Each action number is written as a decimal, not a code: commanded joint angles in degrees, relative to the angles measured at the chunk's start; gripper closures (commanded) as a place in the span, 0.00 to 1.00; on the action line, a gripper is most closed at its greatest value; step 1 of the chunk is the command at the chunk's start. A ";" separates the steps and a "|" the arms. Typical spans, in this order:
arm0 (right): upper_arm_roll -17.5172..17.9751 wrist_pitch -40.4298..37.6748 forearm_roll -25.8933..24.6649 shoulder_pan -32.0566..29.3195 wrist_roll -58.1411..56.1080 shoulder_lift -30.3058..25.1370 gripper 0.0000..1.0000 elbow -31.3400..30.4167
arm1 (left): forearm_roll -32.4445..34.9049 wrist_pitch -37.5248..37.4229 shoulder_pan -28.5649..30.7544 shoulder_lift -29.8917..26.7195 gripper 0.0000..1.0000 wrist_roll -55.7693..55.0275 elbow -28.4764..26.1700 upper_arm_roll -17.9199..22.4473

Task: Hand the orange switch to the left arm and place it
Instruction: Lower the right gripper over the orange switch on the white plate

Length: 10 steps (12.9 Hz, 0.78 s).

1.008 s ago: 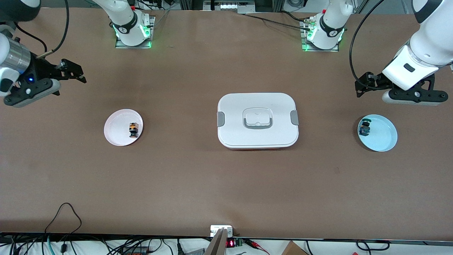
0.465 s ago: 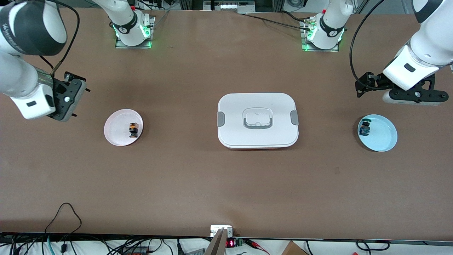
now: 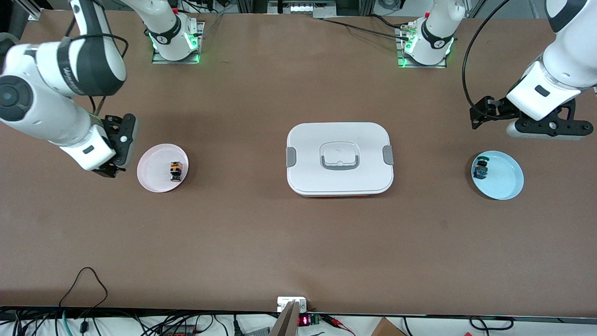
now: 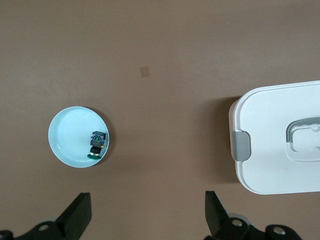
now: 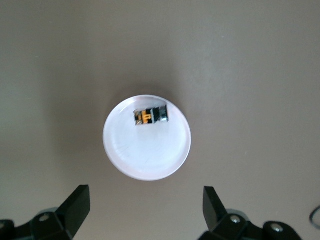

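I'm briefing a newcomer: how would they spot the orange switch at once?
Start at the big white box mid-table, then look toward the right arm's end to the pink plate. The orange switch lies on it: tiny, black, orange-topped, unlike the blue-teal part on the blue plate.

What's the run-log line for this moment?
right hand: open, beside pink plate | orange switch: on plate | left hand: open, waiting | box: mid-table

Surface (image 3: 261, 242) plain brown. Box (image 3: 339, 158) white, grey clips, red base edge. Switch (image 3: 175, 170) black, orange top, on pink plate (image 3: 151, 177). Second plate (image 3: 506, 179) pale blue. Arms white, tools black.
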 commanded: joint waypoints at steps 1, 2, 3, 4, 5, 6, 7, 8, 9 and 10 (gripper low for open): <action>0.04 10.88 -0.89 0.68 -1.98 -0.80 0.00 -9.01 | -0.47 -1.05 0.19 0.82 0.00 0.05 1.91 -0.08; 0.04 15.27 -0.89 0.68 -2.07 -0.19 0.00 -11.74 | -0.47 -1.05 0.19 0.82 0.00 0.05 1.91 -0.08; 0.04 19.32 -0.80 0.68 -3.20 1.38 0.00 -13.60 | -0.38 -1.05 0.19 0.82 0.00 0.05 1.91 -0.08; 0.04 22.58 -0.63 0.60 -4.78 3.31 0.00 -14.40 | -0.38 -1.05 0.11 0.82 0.00 -0.04 1.91 -0.08; 0.04 25.48 -0.54 0.51 -5.66 5.25 0.00 -15.19 | -0.47 -1.05 0.10 0.82 0.00 -0.04 1.91 -0.08; 0.04 27.60 -0.62 0.42 -6.20 6.48 0.00 -15.81 | -0.47 -1.05 0.02 0.82 0.00 -0.30 1.91 -0.08; 0.12 30.58 -0.54 0.42 -7.94 7.37 0.00 -16.77 | -0.47 -1.05 0.02 0.82 0.00 -0.39 1.91 -0.08; 0.12 32.70 -0.54 0.42 -9.26 7.72 0.00 -17.91 | -0.47 -1.05 -0.07 0.82 0.00 -0.56 1.91 -0.17; 0.12 34.03 -0.54 0.33 -9.54 8.07 0.00 -18.62 | -0.47 -1.13 -0.07 0.73 0.00 -0.57 1.91 -0.17; 0.21 34.39 -0.54 0.42 -9.54 8.34 0.00 -18.80 | -0.47 -1.13 -0.07 0.82 0.00 -0.57 1.91 -0.17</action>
